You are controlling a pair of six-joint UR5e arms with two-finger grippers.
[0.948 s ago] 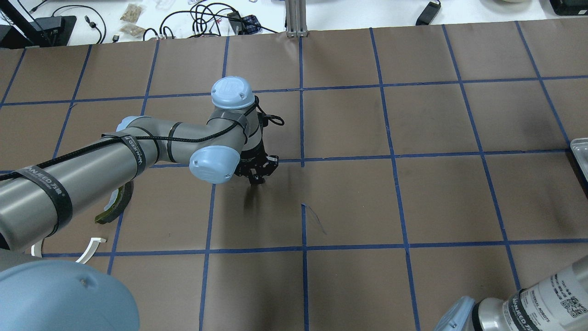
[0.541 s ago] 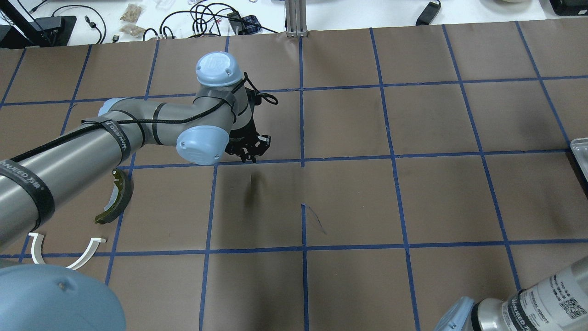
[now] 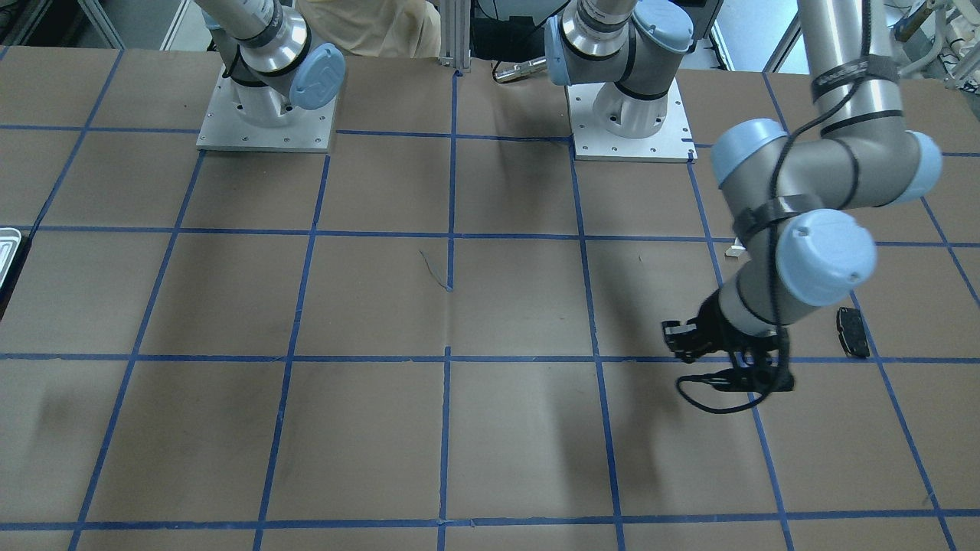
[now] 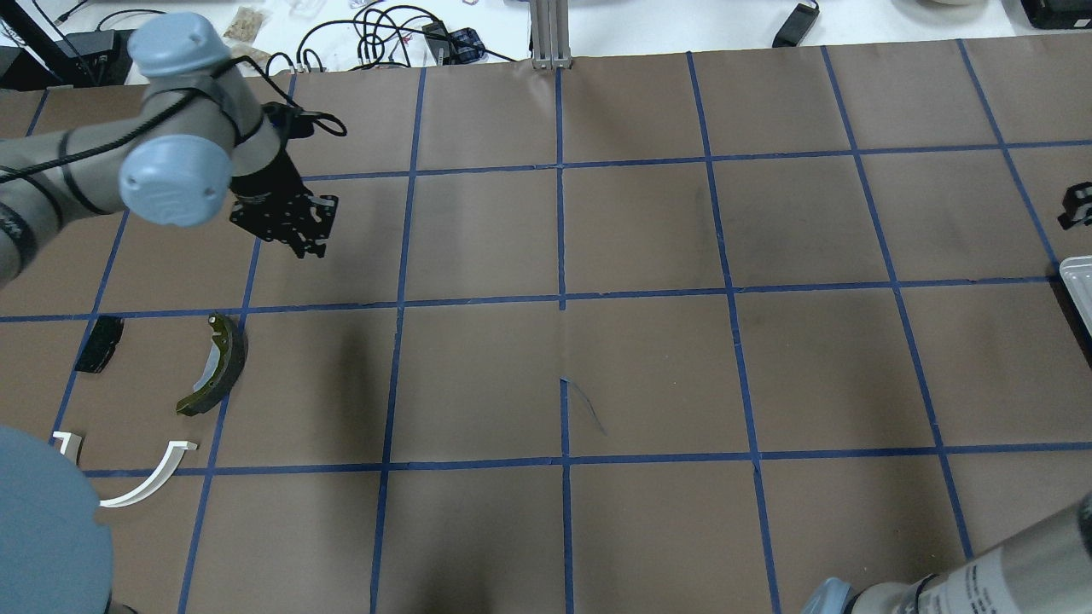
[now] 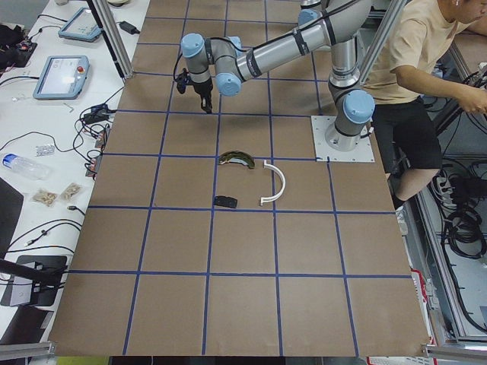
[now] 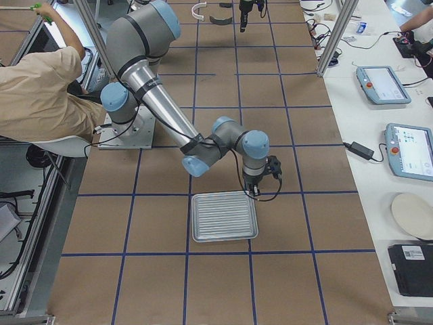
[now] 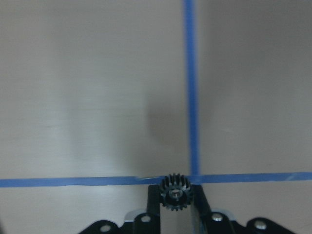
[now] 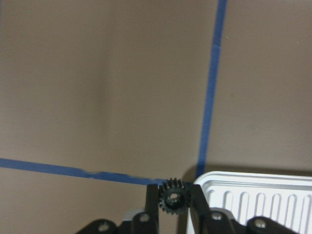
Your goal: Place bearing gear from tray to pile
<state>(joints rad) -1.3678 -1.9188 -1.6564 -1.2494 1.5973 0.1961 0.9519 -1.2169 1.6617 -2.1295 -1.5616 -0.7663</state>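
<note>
My left gripper point(image 7: 176, 189) is shut on a small black bearing gear point(image 7: 176, 193) and holds it above the brown table. In the overhead view the left gripper point(image 4: 294, 232) is beyond the pile: a black pad point(image 4: 98, 344), an olive-grey brake shoe point(image 4: 213, 365) and a white arch point(image 4: 145, 482). My right gripper point(image 8: 172, 191) is shut on a second black gear point(image 8: 172, 197), just off the corner of the silvery tray point(image 8: 253, 200). The tray shows whole in the exterior right view point(image 6: 224, 217), with nothing visible in it.
Blue tape lines divide the brown table cover into squares. Cables and small devices lie beyond the far edge point(image 4: 401, 38). A seated person point(image 5: 411, 68) is beside the robot's base. The tray's corner point(image 4: 1077, 286) shows at the overhead view's right edge.
My left arm has swung left and away from the table's middle toward the far left, uncovering the black pad. My right gripper has come into the overhead view's right edge.
</note>
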